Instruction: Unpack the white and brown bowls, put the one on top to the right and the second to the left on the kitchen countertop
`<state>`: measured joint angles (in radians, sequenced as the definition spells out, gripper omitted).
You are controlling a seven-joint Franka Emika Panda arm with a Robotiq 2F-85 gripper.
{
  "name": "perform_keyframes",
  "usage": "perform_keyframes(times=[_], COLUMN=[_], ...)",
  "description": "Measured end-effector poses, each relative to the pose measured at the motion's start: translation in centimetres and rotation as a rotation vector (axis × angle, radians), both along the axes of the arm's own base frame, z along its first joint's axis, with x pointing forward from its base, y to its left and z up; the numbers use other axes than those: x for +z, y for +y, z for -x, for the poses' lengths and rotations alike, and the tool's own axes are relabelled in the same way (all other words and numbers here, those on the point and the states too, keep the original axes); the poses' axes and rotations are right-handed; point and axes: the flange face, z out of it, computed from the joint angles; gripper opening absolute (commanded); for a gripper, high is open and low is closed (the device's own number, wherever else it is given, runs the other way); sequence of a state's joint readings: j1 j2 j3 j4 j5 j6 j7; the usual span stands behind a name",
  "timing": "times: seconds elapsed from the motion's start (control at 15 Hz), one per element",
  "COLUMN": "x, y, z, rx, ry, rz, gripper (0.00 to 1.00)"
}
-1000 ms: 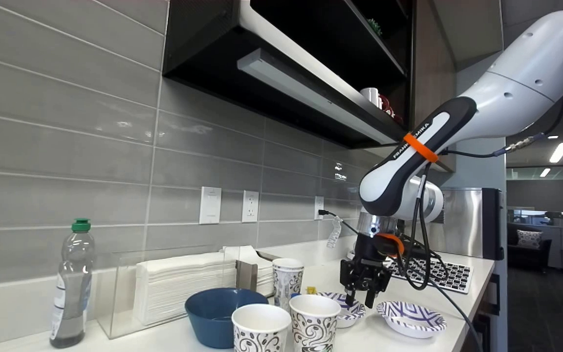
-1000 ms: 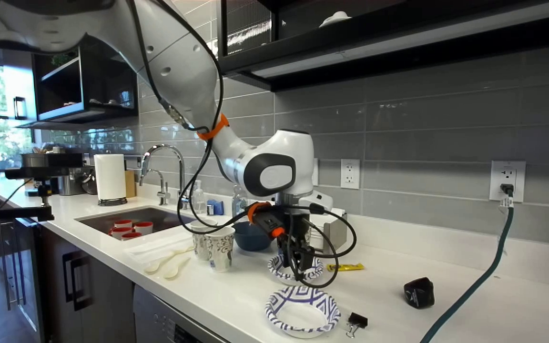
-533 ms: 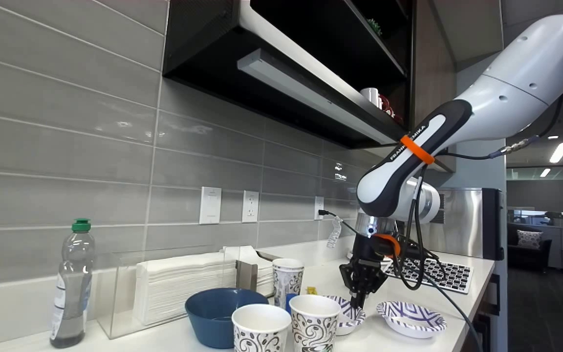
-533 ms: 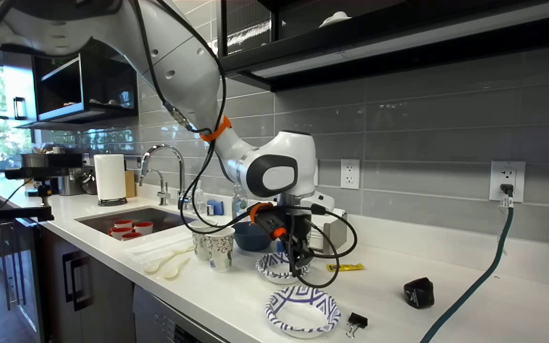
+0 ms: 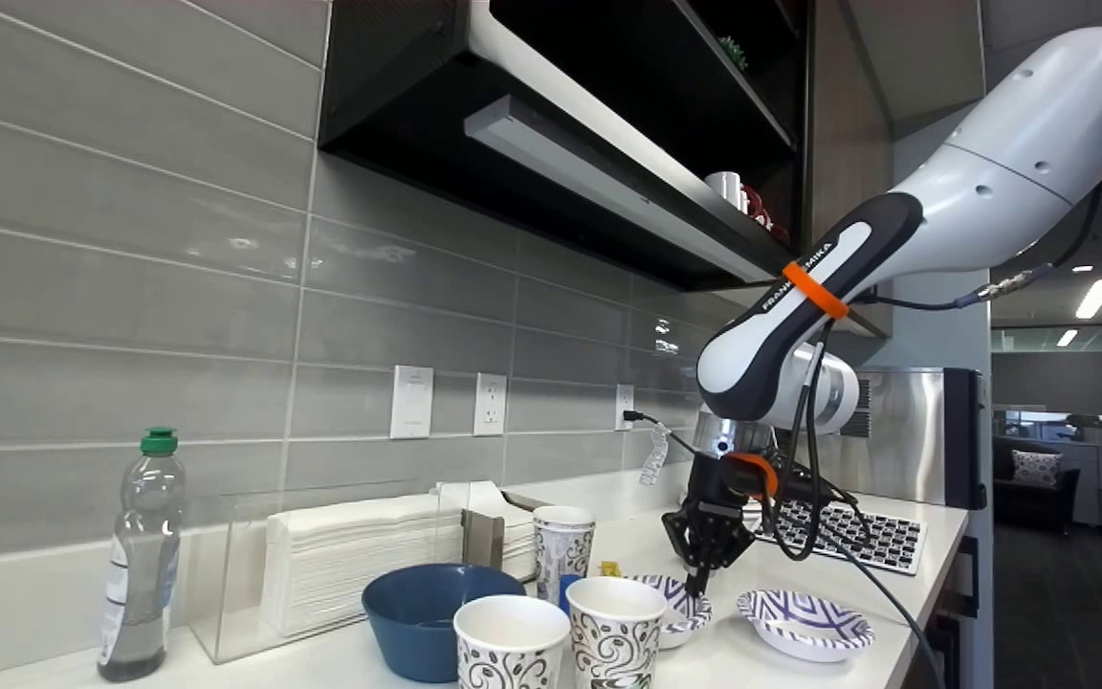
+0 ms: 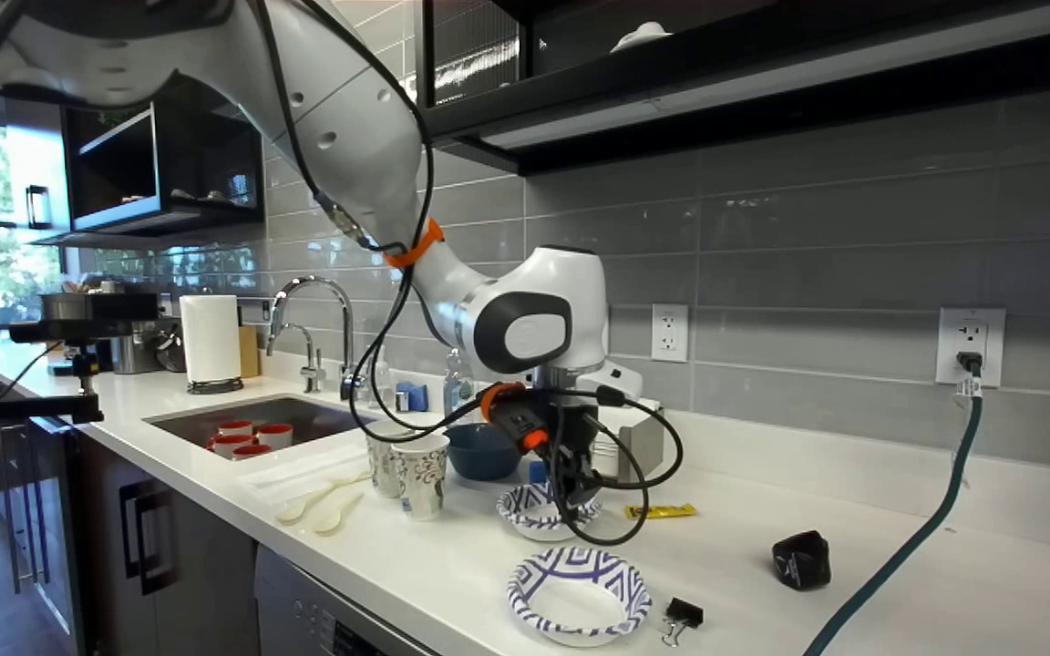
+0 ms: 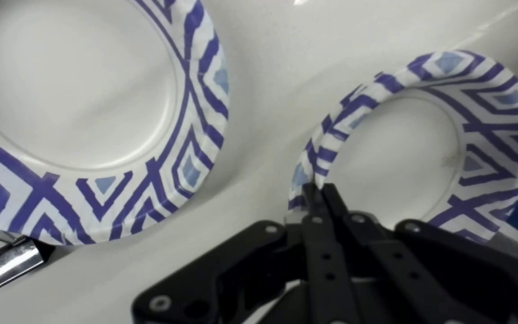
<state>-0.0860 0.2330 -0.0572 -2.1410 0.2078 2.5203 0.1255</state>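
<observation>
Three shallow paper bowls, white with a purple-blue pattern, are in view, two of them nested in a stack. In the wrist view my gripper (image 7: 320, 186) is shut on the near rim of the smaller-looking stack (image 7: 394, 157). That rim looks creased and doubled at the fingertips; I cannot tell whether one layer or two is pinched. This stack also shows beside the cups in an exterior view (image 5: 673, 627), at or just above the countertop (image 6: 452, 565). The other bowl (image 7: 83, 90) lies flat nearby, apart from the gripper, and shows in both exterior views (image 6: 534, 583).
Patterned cups (image 5: 616, 636) and a blue bowl (image 5: 417, 622) stand close to the held bowl. A binder clip (image 6: 684, 612), a yellow packet (image 6: 662, 511) and a black object (image 6: 801, 559) lie on the counter. A napkin holder (image 5: 350, 565) stands at the wall.
The gripper has closed from open onto the bowl's rim. That bowl has shifted a little away from its earlier place, with a slight move back. The lone bowl has not moved.
</observation>
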Motion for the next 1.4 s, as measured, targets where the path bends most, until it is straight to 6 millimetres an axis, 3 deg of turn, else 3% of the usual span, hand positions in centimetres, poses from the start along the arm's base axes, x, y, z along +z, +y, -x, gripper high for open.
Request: perform_keyframes(times=[0.4,0.47,0.67,1.07,1.4], x=[1.4,1.7,2.5,2.9,4.3], y=[-0.4,-0.6,-1.2,-2.3,-3.9], z=[-0.2,-0.2,0.0,0.2,1.4], rx=[-0.046,-0.058,-0.081,-0.102,-0.120], ry=[-0.058,-0.070,-0.094,-0.126,-0.186], rz=[-0.037,-0.050,-0.081,-0.124,-0.181], gripper=[0.01,0.05,0.00,0.01,0.01])
